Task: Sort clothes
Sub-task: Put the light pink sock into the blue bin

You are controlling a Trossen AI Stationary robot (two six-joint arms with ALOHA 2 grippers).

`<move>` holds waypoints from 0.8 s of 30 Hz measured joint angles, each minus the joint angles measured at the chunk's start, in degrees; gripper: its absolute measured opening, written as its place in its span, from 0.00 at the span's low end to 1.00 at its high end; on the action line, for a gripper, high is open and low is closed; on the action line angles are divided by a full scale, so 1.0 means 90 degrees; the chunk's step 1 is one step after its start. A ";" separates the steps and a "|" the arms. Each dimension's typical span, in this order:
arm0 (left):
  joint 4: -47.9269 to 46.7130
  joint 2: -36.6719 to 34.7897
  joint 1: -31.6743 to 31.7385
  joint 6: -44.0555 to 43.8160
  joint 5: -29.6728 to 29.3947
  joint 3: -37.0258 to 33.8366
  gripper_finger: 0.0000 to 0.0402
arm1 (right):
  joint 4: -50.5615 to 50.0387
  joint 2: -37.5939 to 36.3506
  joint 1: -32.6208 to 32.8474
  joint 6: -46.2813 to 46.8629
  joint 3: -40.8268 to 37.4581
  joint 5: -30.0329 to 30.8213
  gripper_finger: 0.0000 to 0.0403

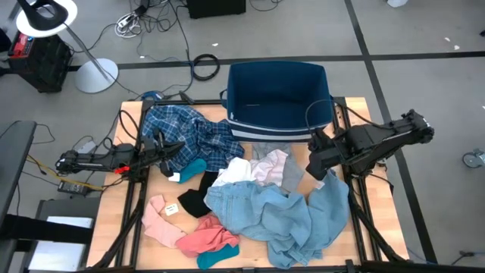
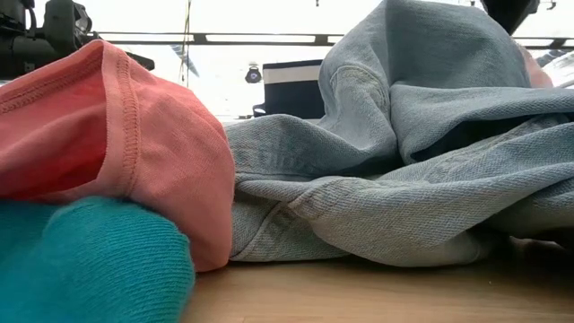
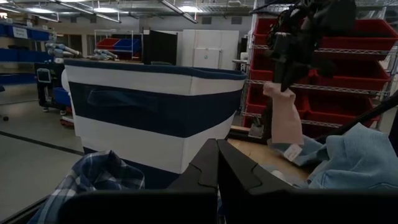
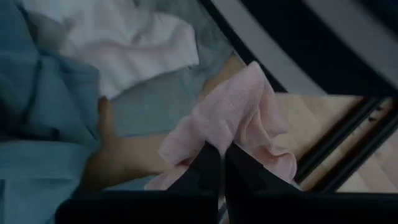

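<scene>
From above, most of the clothes are seen spread over the tabletop (image 1: 114, 243): a plaid shirt (image 1: 186, 136) by the left gripper (image 1: 168, 148), a light blue garment (image 1: 280, 216) in the middle, pink pieces (image 1: 189, 235) and a teal sock (image 1: 218, 256) at the near edge. The bin (image 1: 279, 98) looks empty, so sorting is judged barely started. The right gripper (image 1: 318, 163) is held near the bin's front corner.

In the low view a pink piece (image 2: 117, 144), teal sock (image 2: 90, 260) and the light blue garment (image 2: 404, 179) are shown, all lying on the wood.

In the left wrist view, the left jaws are closed together with nothing between them, pointed at the bin (image 3: 149, 118). The right gripper (image 3: 286, 74) is seen lifted, a pale pink cloth (image 3: 286, 118) dangling from it.

In the right wrist view, the right jaws are pinched on that pale pink cloth (image 4: 236, 118), raised above the pile.
</scene>
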 joint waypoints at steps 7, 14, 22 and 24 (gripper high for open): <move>0.0002 0.0000 0.0000 0.0000 0.0000 0.0000 0.01 | 0.0003 0.0000 -0.0028 -0.0165 0.0606 0.0649 0.01; 0.0000 0.0000 0.0000 0.0000 -0.0001 0.0000 0.01 | 0.0501 0.0000 -0.0447 -0.1066 0.1265 0.1195 0.01; 0.0000 0.0000 0.0002 0.0000 -0.0001 0.0000 0.01 | 0.2840 0.0000 -0.1457 -0.3470 0.2046 0.1206 0.01; 0.0000 0.0000 0.0000 0.0000 0.0000 0.0000 0.01 | 0.3518 0.0000 -0.1762 -0.4087 0.2112 0.1207 0.01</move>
